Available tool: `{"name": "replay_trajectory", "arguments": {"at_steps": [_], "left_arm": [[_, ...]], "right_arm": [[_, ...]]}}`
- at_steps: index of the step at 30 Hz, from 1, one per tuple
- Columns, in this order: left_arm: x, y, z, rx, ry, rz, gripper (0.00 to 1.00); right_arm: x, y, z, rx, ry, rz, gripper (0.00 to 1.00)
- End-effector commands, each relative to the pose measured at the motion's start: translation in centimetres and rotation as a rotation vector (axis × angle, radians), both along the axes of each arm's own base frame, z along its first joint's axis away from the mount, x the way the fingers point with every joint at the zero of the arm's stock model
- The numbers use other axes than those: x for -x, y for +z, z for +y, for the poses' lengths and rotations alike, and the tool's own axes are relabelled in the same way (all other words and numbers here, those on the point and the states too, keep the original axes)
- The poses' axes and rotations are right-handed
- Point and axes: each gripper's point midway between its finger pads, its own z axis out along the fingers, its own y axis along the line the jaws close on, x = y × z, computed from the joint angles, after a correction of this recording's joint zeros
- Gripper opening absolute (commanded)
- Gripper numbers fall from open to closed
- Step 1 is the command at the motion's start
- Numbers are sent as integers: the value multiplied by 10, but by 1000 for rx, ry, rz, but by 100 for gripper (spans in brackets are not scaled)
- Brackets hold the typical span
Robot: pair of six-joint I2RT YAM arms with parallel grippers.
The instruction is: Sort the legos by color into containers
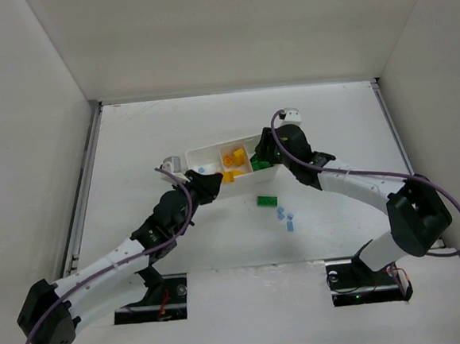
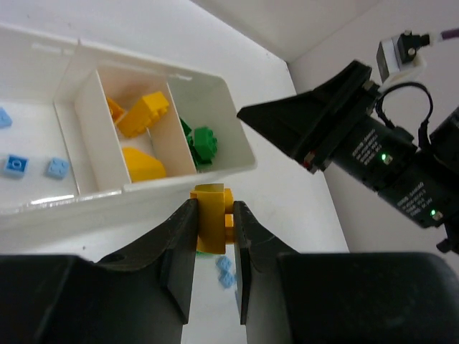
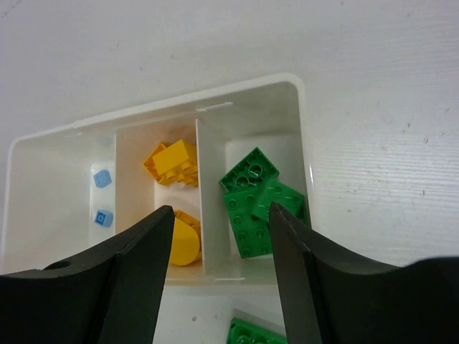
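nearest, pale blue bricks (image 1: pixel 290 225) lie loose on the table (image 1: pixel 330 132), small glossy studded squares. just beyond them a flat green plate (image 1: pixel 266 200) lies studs up, its long axis running left to right. farther left, the left fingers (image 1: pixel 216 181) are pinched tight on a yellow brick (image 2: pixel 211 218), its longer side running along them toward the tray's near wall. the tray (image 3: pixel 247 111) is smooth white plastic, thin-walled and round-cornered. its length runs left to right, with the right end slightly farther. blue squares (image 3: pixel 102 179) sit in the left compartment, chunky yellow pieces (image 3: pixel 176 161) in the middle, green plates (image 3: pixel 251 201) on the right. over that right compartment the right fingers (image 1: pixel 260 155) hang spread wide, holding nothing.
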Motion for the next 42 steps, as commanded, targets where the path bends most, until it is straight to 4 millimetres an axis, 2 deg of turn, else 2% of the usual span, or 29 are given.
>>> {"name": "replay_trajectory", "arguments": {"at_steps": [1, 4, 6, 9, 12, 14, 17, 21, 25, 27, 33, 42], "left_arm": [[-19, 28, -4, -29, 21, -75, 12], [-36, 27, -13, -52, 23, -71, 12], [-49, 22, -20, -77, 26, -60, 12], [-68, 10, -28, -118, 28, -36, 13], [-88, -2, -33, -150, 45, -14, 14], [-101, -9, -34, -172, 55, 0, 15], [-117, -19, -34, -197, 63, 19, 17], [-130, -31, -32, -219, 68, 48, 25], [-132, -36, -33, -239, 44, 54, 43], [-132, -34, -28, -246, 52, 52, 49], [-118, -16, -10, -223, 68, 14, 50], [-85, 5, 22, -160, 96, -52, 49]], "right_arm": [[-6, 34, 0, -40, -14, -90, 62], [10, 30, -7, -47, -13, -90, 61], [27, 27, -5, -52, 14, -89, 54], [51, 14, -5, -37, 51, -70, 38], [71, -6, -11, -1, 64, -34, 36], [80, -21, -16, 29, 70, -3, 41], [92, -43, -14, 80, 110, 44, 59], [96, -64, -9, 148, 132, 113, 71], [100, -78, 3, 212, 188, 141, 79], [105, -81, 10, 230, 227, 150, 80], [110, -82, 17, 297, 314, 169, 89], [117, -108, 17, 454, 440, 265, 87]]}}
